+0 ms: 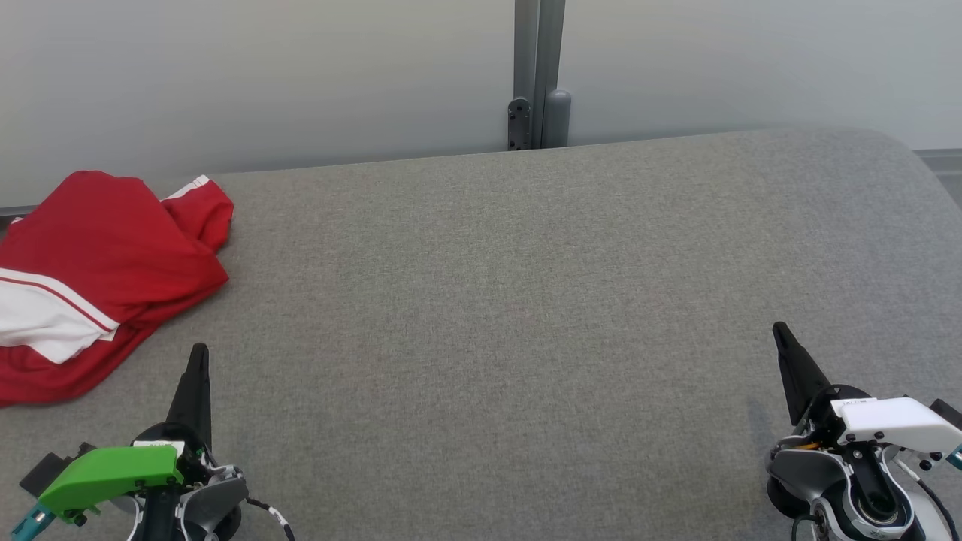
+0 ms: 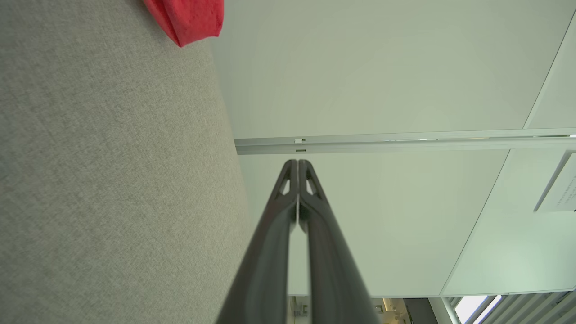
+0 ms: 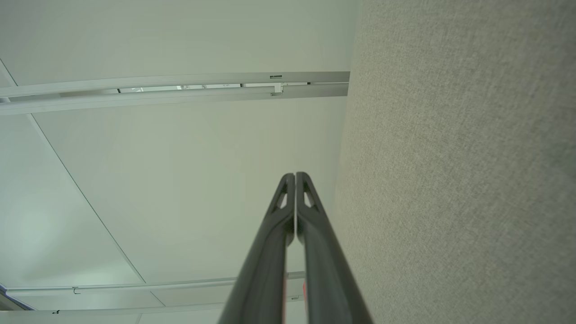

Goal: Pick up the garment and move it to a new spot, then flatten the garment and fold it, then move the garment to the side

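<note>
A red garment (image 1: 98, 270) with white stripes lies crumpled at the far left of the grey fabric table (image 1: 511, 300). A corner of the garment (image 2: 189, 20) shows at the top of the left wrist view. My left gripper (image 1: 199, 353) is at the lower left, just right of and nearer than the garment, not touching it, fingers pressed together and holding nothing. My right gripper (image 1: 780, 330) is at the lower right, far from the garment, also shut and empty. Both wrist views show the closed fingertips, left gripper (image 2: 297, 163) and right gripper (image 3: 294, 175).
A pale wall panel with a grey vertical post (image 1: 537, 75) stands behind the table's far edge. The table's right end curves away at the upper right (image 1: 902, 158). Wide bare fabric lies between the two grippers.
</note>
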